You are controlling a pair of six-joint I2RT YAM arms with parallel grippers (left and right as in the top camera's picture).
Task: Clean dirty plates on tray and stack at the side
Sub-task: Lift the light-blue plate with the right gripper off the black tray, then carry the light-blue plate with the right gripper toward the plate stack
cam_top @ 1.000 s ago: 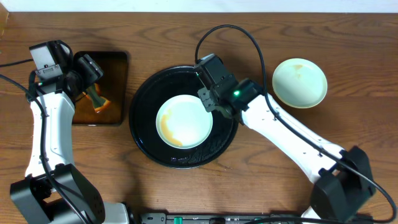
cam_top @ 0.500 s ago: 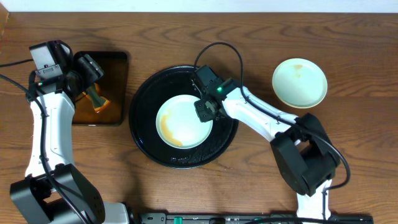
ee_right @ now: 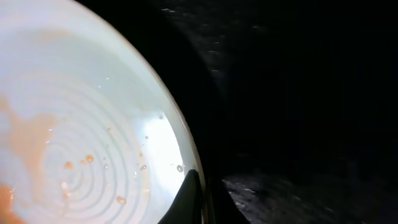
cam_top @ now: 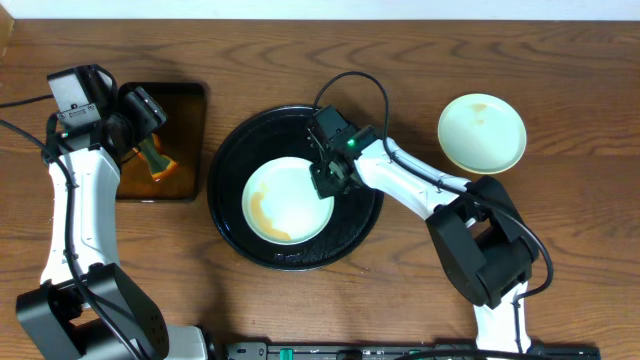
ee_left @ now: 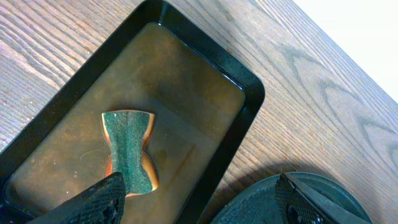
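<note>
- Plates: one pale plate (cam_top: 288, 200) lying in the round black tray (cam_top: 228, 160), closest to the arm bases and left of the tray's centre. Orange-brown smear along its left side, small flecks visible close up. Not yet cleaned.
- Right gripper (cam_top: 322, 180) at that plate's right rim, fingers closed tight. Hard to tell whether pinching the rim or merely pressing against it.
- Farther out, right: mint plate (cam_top: 481, 133) on the bare table, well apart from the tray, with a faint orange trace near its far edge. Judged to be the start of the stack; single or doubled, cannot tell. No third plate in view.
- Farther out, left: small rectangular black tray (ee_left: 186, 93) holding brown liquid, with a green-topped sponge (ee_left: 127, 149) lying in it.
- Left gripper (ee_left: 202, 199) poised over that tray by the sponge, fingers spread wide, gripping nothing.
- Judgement: roughly midway. Left to do: fetch the sponge, wipe the smeared plate, stack it on the side plate.
</note>
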